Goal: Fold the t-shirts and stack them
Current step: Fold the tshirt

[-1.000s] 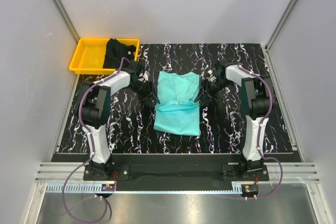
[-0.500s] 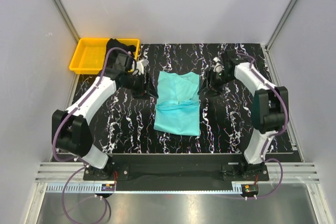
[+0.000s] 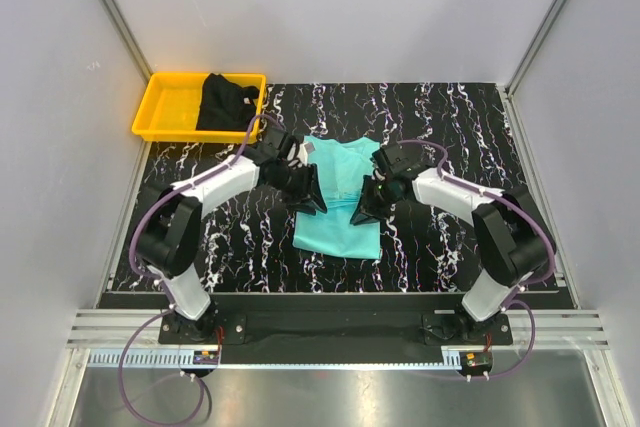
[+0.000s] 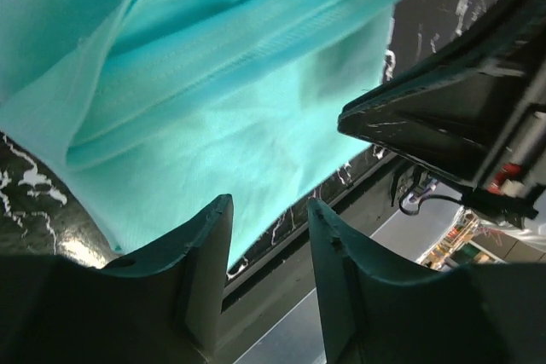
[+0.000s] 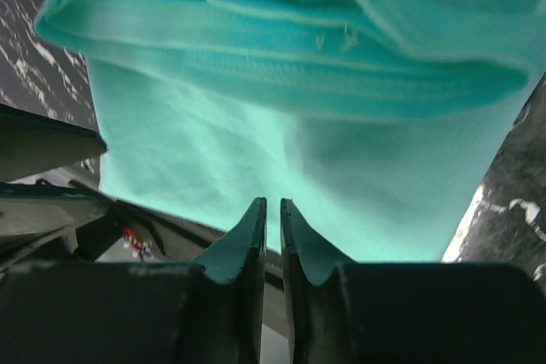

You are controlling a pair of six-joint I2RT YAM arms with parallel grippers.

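Observation:
The turquoise-teal t-shirt [image 3: 338, 229] lies partly folded on the black marbled table, with a bunched fold across its middle. It fills the left wrist view [image 4: 213, 83] and the right wrist view [image 5: 281, 125]. My left gripper [image 3: 314, 201] hovers over the shirt's left side; its jaws [image 4: 269, 206] are open with nothing between them. My right gripper [image 3: 361, 214] hovers over the shirt's right side; its jaws [image 5: 271, 204] are almost together and hold nothing. The black t-shirt [image 3: 223, 102] lies crumpled in the yellow tray [image 3: 152, 117] at the back left.
The marbled table [image 3: 450, 237] is bounded by grey walls at the back and both sides. The dark front rail [image 3: 320, 302] and both arm bases run along the near edge. In the left wrist view the right arm's body [image 4: 452, 125] is close by.
Both arms have swung in and toward the near edge, from the shirt's far outer sides to over its middle. The turquoise-teal shirt has hardly changed shape.

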